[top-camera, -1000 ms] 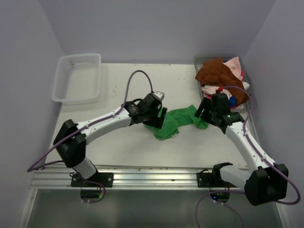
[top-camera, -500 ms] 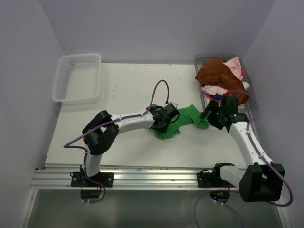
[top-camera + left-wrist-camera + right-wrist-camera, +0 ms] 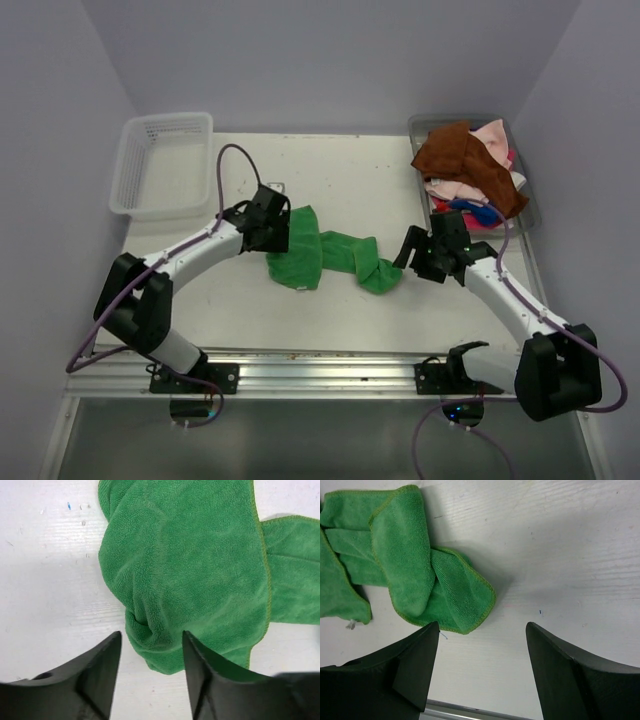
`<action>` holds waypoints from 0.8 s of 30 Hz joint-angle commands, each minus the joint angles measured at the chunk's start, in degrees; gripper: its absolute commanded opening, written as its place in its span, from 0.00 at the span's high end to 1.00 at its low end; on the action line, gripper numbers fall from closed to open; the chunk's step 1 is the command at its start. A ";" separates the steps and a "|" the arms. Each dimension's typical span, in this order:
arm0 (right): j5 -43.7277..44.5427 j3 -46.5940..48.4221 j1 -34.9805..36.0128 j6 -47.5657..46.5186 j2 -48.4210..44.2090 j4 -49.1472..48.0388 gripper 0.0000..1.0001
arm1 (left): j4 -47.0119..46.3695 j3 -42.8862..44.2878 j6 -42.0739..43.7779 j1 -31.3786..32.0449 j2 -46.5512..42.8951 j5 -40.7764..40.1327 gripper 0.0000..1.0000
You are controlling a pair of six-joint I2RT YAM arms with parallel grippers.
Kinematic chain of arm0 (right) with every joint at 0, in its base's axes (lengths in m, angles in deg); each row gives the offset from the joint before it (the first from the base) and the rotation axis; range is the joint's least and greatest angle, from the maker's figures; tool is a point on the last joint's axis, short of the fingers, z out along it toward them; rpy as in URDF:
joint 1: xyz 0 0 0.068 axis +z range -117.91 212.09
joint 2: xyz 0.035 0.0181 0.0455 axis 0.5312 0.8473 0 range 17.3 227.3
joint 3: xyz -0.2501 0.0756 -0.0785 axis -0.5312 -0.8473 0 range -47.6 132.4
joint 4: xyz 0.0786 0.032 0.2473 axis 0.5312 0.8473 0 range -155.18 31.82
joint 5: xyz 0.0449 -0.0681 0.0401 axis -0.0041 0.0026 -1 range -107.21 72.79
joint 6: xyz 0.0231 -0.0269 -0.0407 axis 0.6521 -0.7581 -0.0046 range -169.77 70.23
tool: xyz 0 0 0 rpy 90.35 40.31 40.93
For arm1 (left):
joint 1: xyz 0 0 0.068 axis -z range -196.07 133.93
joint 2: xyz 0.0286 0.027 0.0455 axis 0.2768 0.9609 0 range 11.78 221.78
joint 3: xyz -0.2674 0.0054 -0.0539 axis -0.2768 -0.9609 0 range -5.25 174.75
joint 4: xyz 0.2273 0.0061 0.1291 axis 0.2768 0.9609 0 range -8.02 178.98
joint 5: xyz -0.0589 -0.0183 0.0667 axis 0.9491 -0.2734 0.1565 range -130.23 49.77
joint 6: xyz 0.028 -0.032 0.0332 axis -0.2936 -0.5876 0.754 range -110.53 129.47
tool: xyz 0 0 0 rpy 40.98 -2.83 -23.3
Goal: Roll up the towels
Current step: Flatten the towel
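Note:
A bright green towel (image 3: 330,258) lies crumpled and stretched sideways on the table's middle; in the left wrist view this towel (image 3: 190,570) fills much of the frame. My left gripper (image 3: 283,234) hovers at its left end, open, with a bunched fold (image 3: 150,645) lying loosely between the fingertips. My right gripper (image 3: 407,262) stands wide open just right of the towel's right end (image 3: 440,600), with bare table between its fingers (image 3: 415,670). More towels (image 3: 465,165), rust brown, pale pink, blue and magenta, are piled at the back right.
The piled towels sit in a clear grey tray (image 3: 530,215) at the back right corner. A white mesh basket (image 3: 165,122) stands at the back left. A metal rail (image 3: 320,370) runs along the near edge.
The green towel has been dragged left and lies more stretched out. My left gripper shut on it, pulled it left and has opened again. The right gripper followed leftward, staying open.

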 commanded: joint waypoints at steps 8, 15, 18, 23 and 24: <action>2.58 1.02 1.62 0.99 1.83 -2.57 0.24 | 4.58 0.79 -3.56 16.13 -1.90 -12.90 0.39; 2.58 0.58 1.62 1.07 2.19 -2.84 0.24 | 0.37 1.76 -0.31 24.85 5.13 -11.50 0.43; 2.76 0.76 1.62 1.16 1.92 -2.66 0.24 | -1.56 2.37 1.80 25.38 7.94 -10.44 0.41; 3.20 1.02 1.62 0.99 1.31 -1.70 0.23 | -2.01 3.34 1.62 25.38 12.25 -11.23 0.53; 3.28 0.85 1.62 1.07 1.13 -1.61 0.23 | -2.27 3.17 1.54 25.38 12.96 -11.23 0.53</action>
